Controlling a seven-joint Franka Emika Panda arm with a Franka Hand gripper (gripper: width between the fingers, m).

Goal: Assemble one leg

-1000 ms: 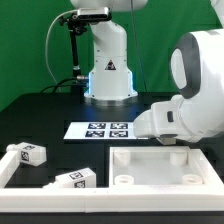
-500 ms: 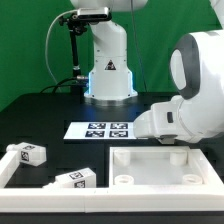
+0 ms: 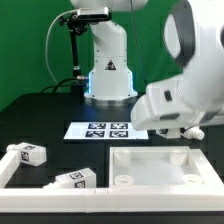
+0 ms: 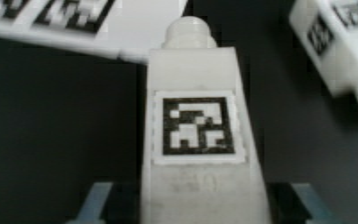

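In the wrist view a white leg (image 4: 197, 110) with a black-and-white tag fills the middle and runs down between my gripper's (image 4: 194, 198) two fingers (image 4: 101, 202). A dark finger pad presses on each side of the leg: the gripper has closed on it and holds it. A second leg (image 4: 345, 45) lies beside it. In the exterior view my arm's white body (image 3: 180, 100) hides only part of the gripper and of this leg. Two more legs lie at the exterior view's left, one (image 3: 28, 153) further back and one (image 3: 76, 178) nearer the front.
The big white tray-like panel (image 3: 150, 150) lies at the front, right of the two legs. The marker board (image 3: 100, 130) lies behind it and also shows in the wrist view (image 4: 60, 22). The robot base (image 3: 108, 70) stands at the back.
My arm has swung up in the last half second. The two legs at the left, the panel and the marker board have not moved.
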